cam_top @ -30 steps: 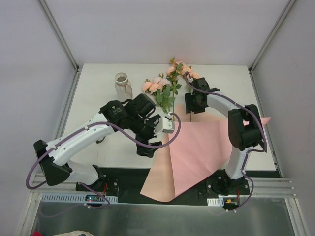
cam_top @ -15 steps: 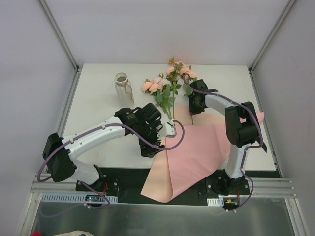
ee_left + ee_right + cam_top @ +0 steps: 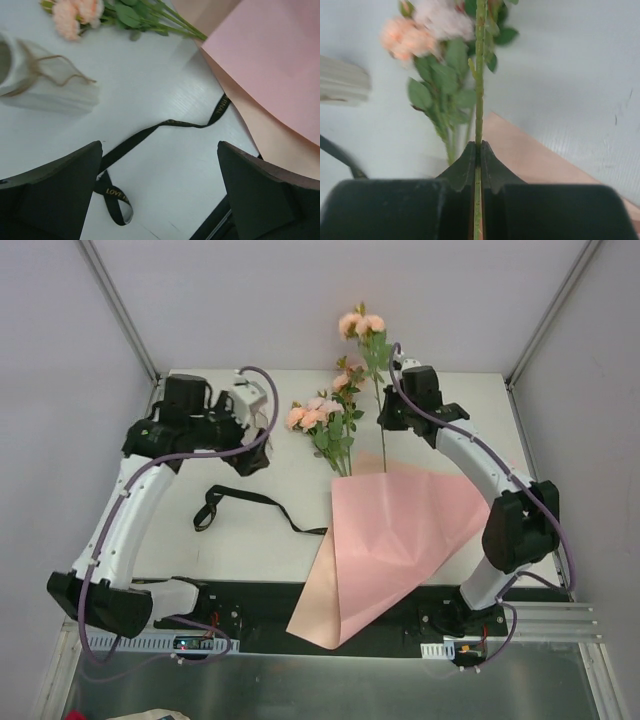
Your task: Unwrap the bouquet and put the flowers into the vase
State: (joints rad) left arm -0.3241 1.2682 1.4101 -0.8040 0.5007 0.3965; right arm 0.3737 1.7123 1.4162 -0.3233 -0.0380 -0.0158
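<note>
My right gripper (image 3: 384, 426) (image 3: 479, 150) is shut on the green stem (image 3: 480, 75) of one flower, held upright above the table with its peach blooms (image 3: 362, 322) at the top. The other flowers (image 3: 325, 422) (image 3: 100, 11) lie on the table, their stem ends reaching onto the unwrapped pink paper (image 3: 400, 530) (image 3: 280, 65). My left gripper (image 3: 248, 450) (image 3: 160, 185) hangs open and empty over the back left of the table. The whitish vase (image 3: 45, 92) (image 3: 340, 85) is just ahead of it, hidden under the left wrist in the top view.
A loose black ribbon (image 3: 250, 502) (image 3: 165, 125) lies on the white table (image 3: 200, 530) below the left gripper. The pink paper overhangs the table's near edge. Grey walls with metal rails enclose the table on three sides.
The right gripper closed on one stem and lifted that flower upright. The left arm swung from the paper's edge back to the far left by the vase, uncovering the ribbon.
</note>
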